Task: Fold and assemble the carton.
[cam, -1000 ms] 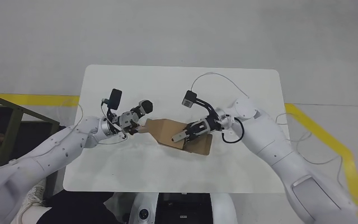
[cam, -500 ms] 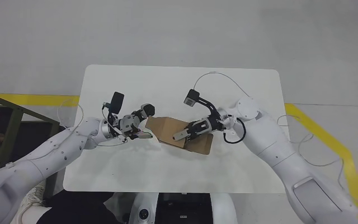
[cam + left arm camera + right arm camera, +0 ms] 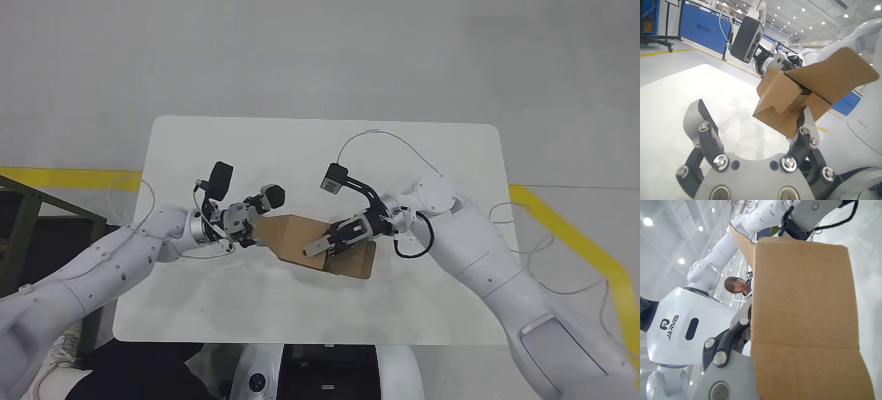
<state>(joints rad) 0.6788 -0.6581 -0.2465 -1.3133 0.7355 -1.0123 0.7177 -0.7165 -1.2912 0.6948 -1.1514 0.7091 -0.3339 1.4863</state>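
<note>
White bench point(image 3: 420, 170) under the work. Brown carton point(image 3: 295, 235) held mid-bench, end flaps splayed (long one sticks up). Right end effector point(image 3: 325, 243) clamped on carton wall. Left end effector point(image 3: 753, 108) spread wide, holding nothing. It backed off, now returns, one finger touching lower flap. Flap folding likely next.

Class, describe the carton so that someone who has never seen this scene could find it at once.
Find the white table. Over its middle, between the left gripper and the right gripper, is the carton. It is the one brown cardboard thing there, part folded, with a rounded flap sticking out.
</note>
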